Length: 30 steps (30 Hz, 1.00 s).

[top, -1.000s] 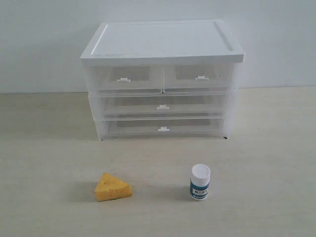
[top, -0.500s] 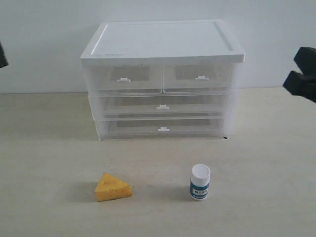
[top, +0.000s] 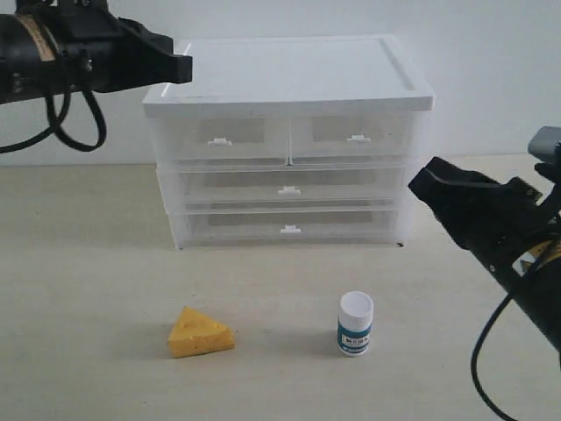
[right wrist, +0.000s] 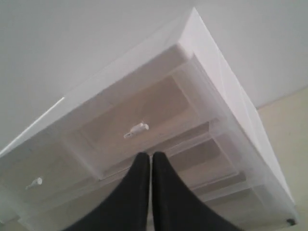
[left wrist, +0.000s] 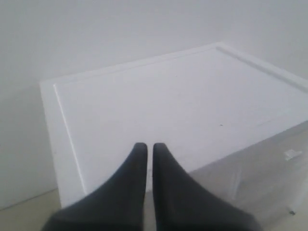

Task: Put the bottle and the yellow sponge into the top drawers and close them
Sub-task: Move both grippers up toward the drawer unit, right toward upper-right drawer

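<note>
Hovering pressed together and empty, left fingers [left wrist: 136, 166] hang above the cabinet [top: 289, 74], right fingers [right wrist: 139, 173] face the closed top drawers [top: 219, 136]; bottle [top: 355, 324] and yellow sponge [top: 200, 332] rest on the tabletop [top: 88, 289] below both.

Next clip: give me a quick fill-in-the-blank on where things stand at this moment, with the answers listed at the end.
In the exterior view, the bottle stands to the ___ of the yellow sponge.
Both sit on the table in ___ of the cabinet.
Both top drawers are fully ___.
The left gripper and right gripper each hold ___.
Missing words: right; front; closed; nothing.
</note>
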### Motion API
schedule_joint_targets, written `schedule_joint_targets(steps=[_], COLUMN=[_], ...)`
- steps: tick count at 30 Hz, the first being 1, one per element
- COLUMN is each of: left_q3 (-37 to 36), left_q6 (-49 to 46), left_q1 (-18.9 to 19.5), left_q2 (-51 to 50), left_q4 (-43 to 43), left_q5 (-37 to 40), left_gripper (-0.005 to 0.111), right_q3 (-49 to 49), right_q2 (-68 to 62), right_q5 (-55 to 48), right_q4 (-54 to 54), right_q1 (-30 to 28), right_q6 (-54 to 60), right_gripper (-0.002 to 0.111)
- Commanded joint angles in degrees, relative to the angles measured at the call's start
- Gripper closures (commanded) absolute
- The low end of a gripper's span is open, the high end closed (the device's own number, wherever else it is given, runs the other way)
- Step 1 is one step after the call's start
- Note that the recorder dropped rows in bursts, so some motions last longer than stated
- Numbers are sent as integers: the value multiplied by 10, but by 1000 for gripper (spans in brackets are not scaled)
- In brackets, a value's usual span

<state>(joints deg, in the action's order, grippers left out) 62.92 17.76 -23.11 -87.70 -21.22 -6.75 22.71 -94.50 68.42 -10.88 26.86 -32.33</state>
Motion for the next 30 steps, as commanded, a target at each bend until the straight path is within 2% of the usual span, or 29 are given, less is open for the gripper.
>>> schedule_joint_targets(steps=[1, 7, 13, 14, 15, 18, 21, 26, 30], left_q3=[57, 103, 121, 121, 121, 122, 127, 127, 132], left_q6=[-4, -4, -6, -6, -6, -6, -8, -11, -94], left_q1=[-3, -3, -3, -3, -4, -14, -36, -41, -35], left_q2=[-56, -112, -145, -147, -147, -129, -73, -52, -64], left_q4=[-9, -9, -9, -9, -16, -40, -41, -39, 29], left_q5=[12, 12, 17, 25, 32, 64, 168, 261, 340], left_gripper=[103, 103, 103, 103, 103, 103, 103, 103, 103], right_q3=[41, 92, 135, 146, 151, 159, 164, 191, 209], right_q2=[-56, -99, -131, -141, -142, -143, -143, -143, -143], right_q5=[15, 15, 15, 15, 15, 7, -21, -81, -118], right_q4=[0, 15, 13, 11, 10, 10, 10, 10, 10], right_q1=[2, 3, 5, 5, 5, 5, 5, 5, 5], right_q6=[-109, -200, -324, -347, -347, -346, -346, -367, -367], right_gripper=[108, 105, 77, 68, 66, 66, 66, 66, 66])
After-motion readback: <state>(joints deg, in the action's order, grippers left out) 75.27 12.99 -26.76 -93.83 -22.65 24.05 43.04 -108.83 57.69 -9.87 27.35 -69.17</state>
